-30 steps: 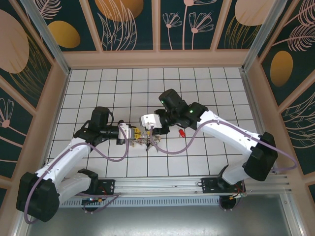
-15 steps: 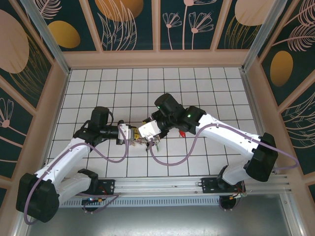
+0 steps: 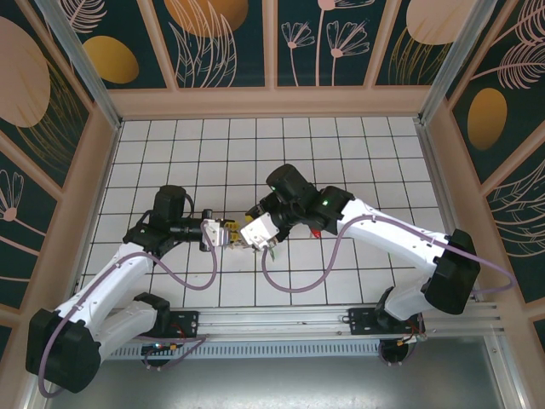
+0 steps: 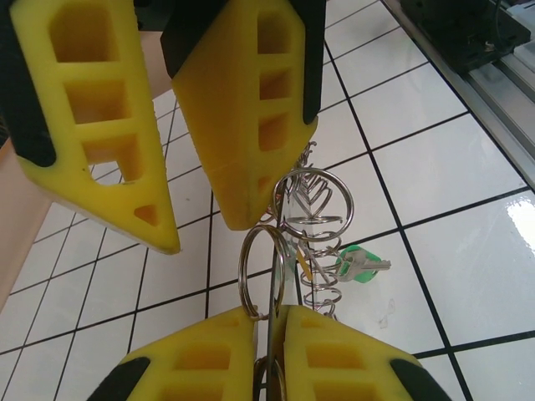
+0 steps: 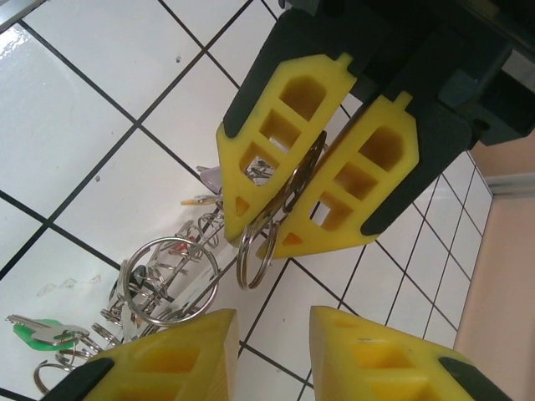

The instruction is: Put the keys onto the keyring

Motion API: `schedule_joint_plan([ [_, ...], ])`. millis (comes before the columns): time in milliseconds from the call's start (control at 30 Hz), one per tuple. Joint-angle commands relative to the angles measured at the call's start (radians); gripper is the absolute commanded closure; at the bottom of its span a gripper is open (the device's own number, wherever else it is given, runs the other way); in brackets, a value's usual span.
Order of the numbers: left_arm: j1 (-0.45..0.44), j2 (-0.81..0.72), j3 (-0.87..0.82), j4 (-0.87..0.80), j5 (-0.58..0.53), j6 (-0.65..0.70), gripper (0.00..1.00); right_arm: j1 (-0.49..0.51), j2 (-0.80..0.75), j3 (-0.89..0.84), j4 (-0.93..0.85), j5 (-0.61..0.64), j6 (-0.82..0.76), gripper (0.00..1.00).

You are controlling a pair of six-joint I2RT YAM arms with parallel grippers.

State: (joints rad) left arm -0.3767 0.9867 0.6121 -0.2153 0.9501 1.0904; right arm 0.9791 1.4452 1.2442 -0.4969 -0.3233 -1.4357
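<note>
Left gripper [image 5: 259, 237] is pinched tight on the keyring [image 5: 241, 261], mid-surface [image 3: 170, 145]. Right gripper [image 4: 205, 238] faces it, parted and empty (one tip just beside the ring). A green key [image 4: 359, 266] lies near the tangled rings [image 4: 322, 251].

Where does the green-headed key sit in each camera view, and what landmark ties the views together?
Top external: too small to pick out.
Left wrist: the green-headed key lies right of centre, hanging beside the coiled rings.
Right wrist: the same key lies in the bottom left corner.
Shared landmark: the left claw, shut on a thin ring.
</note>
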Motion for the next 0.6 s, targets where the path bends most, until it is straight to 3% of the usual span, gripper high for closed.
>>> schedule_joint_plan([
  [0, -0.008, 0.01, 0.043, 0.017, 0.073, 0.04, 1.0, 0.015, 0.001, -0.014, 0.029, -0.056, -0.031, 0.71],
  [367, -0.014, 0.02, 0.042, 0.019, 0.068, 0.046, 1.0, 0.042, -0.002, -0.058, 0.042, -0.06, -0.062, 0.73],
  [567, -0.018, 0.014, 0.034, 0.016, 0.062, 0.049, 1.0, 0.045, -0.023, -0.093, 0.015, -0.027, -0.089, 0.69],
])
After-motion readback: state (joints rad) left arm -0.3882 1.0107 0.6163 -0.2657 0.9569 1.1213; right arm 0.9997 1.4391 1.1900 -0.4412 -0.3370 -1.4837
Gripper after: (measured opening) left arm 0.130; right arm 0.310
